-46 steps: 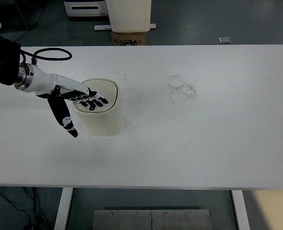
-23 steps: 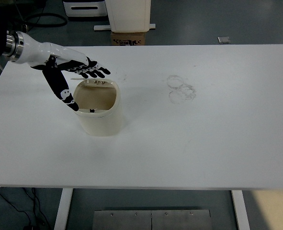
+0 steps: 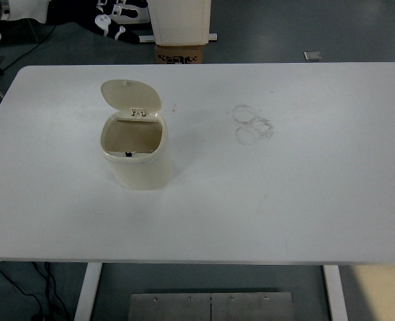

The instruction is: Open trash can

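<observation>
Left hand (image 3: 117,17) sits way off past the far-left tabletop (image 3: 284,200) edge, can't tell its fingers. One cream trash can (image 3: 137,157) stands left of centre, lid (image 3: 130,97) flipped up, empty inside.

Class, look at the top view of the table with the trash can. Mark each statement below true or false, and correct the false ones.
1. The trash can has its lid flipped up. True.
2. The trash can lies on its side. False: it stands upright on the table.
3. A robot hand rests on the can's rim. False: the only hand in view is off the table at the top edge.
4. Faint ring marks show on the table to the right of the can. True.
5. A cardboard box sits on the tabletop. False: it is on the floor beyond the table.
</observation>
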`<state>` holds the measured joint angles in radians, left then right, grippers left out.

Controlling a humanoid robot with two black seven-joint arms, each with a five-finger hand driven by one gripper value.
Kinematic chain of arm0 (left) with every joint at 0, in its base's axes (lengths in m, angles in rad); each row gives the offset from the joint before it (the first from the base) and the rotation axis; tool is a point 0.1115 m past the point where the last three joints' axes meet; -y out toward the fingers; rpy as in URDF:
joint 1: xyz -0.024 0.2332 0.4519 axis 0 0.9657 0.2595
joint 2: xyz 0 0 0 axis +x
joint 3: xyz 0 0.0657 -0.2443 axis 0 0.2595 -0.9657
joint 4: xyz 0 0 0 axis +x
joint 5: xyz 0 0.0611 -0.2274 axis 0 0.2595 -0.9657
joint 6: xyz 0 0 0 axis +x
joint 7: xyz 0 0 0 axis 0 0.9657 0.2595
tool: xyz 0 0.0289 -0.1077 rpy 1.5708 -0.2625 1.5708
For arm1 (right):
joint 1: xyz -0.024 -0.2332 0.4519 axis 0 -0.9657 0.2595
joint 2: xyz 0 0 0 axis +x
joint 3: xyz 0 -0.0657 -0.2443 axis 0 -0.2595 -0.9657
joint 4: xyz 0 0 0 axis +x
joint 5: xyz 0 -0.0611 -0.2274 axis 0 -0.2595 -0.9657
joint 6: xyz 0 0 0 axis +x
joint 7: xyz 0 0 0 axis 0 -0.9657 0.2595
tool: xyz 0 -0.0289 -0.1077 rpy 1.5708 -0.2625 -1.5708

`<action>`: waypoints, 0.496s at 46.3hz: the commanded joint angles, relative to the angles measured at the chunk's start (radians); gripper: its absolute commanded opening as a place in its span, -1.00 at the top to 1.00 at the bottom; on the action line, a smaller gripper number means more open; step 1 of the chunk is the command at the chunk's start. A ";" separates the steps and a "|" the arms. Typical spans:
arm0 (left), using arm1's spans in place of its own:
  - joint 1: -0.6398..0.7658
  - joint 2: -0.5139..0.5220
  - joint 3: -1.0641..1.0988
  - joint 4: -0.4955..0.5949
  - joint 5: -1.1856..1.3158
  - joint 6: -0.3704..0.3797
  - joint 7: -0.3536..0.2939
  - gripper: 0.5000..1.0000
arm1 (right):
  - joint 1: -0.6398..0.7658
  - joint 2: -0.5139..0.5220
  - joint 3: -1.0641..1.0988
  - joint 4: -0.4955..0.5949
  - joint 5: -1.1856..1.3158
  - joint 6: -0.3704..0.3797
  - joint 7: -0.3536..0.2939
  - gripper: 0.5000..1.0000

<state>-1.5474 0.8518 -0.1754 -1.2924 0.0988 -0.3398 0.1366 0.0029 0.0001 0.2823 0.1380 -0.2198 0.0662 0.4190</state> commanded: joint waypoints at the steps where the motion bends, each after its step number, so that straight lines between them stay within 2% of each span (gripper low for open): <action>1: 0.094 -0.004 -0.076 0.067 -0.100 0.011 -0.101 -1.00 | 0.000 0.000 0.000 0.000 0.000 0.000 0.000 -0.97; 5: 0.196 -0.022 -0.156 0.149 -0.192 0.011 -0.143 -1.00 | 0.000 0.000 0.000 0.000 -0.001 0.000 0.000 -0.97; 10: 0.296 -0.073 -0.233 0.249 -0.257 0.015 -0.147 -1.00 | 0.000 0.000 0.000 0.000 0.000 0.000 0.000 -0.97; 11: 0.356 -0.101 -0.286 0.301 -0.275 0.013 -0.147 -1.00 | 0.000 0.000 0.000 0.000 0.000 0.000 0.000 -0.97; 15: 0.421 -0.129 -0.351 0.337 -0.283 0.010 -0.147 -1.00 | 0.000 0.000 0.000 0.000 0.000 0.000 0.000 -0.97; 17: 0.498 -0.168 -0.435 0.363 -0.283 -0.005 -0.147 -1.00 | 0.000 0.000 0.000 0.000 -0.001 0.001 0.000 -0.97; 23: 0.572 -0.223 -0.513 0.404 -0.278 -0.012 -0.147 -1.00 | 0.000 0.000 0.000 0.000 0.000 0.001 0.000 -0.97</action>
<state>-0.9995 0.6510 -0.6637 -0.9040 -0.1808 -0.3505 -0.0111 0.0029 -0.0002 0.2823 0.1381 -0.2199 0.0662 0.4186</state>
